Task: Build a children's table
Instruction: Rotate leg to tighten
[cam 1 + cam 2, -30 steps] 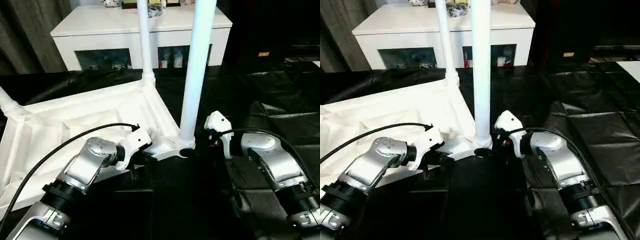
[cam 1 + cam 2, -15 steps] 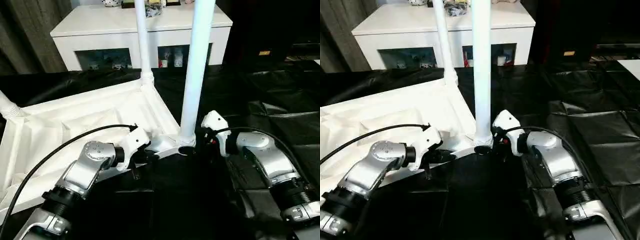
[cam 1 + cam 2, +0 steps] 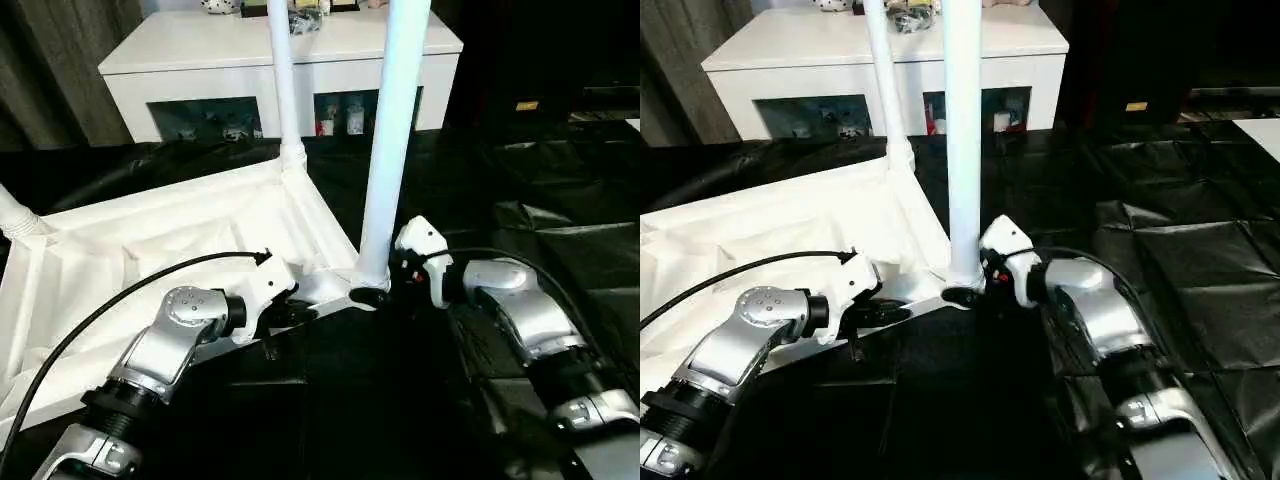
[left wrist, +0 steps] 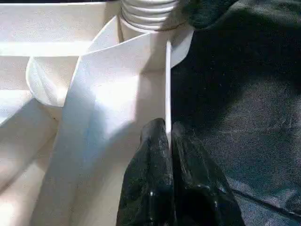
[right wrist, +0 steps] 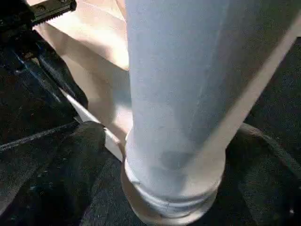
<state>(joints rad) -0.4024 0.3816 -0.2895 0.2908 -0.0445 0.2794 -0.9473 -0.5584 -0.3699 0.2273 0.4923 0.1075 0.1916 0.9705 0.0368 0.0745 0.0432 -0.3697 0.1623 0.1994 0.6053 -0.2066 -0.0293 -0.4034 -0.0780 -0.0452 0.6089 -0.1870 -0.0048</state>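
- The black sheeting covers the whole floor area, creased on the right
- The white cabinet stands at the far side; small items sit behind its glass doors, and no writing on them can be read
- The tabletop lies upside down on the left, ribs up, its left part cut off by the frame
- Nearest leg stands upright in the near right corner socket, its top cut off; a far leg rises behind, and another leg shows at the far left
- The left gripper is clenched on the tabletop's thin rim near that socket
- The right gripper sits spread around the nearest leg's base; contact is hard to make out
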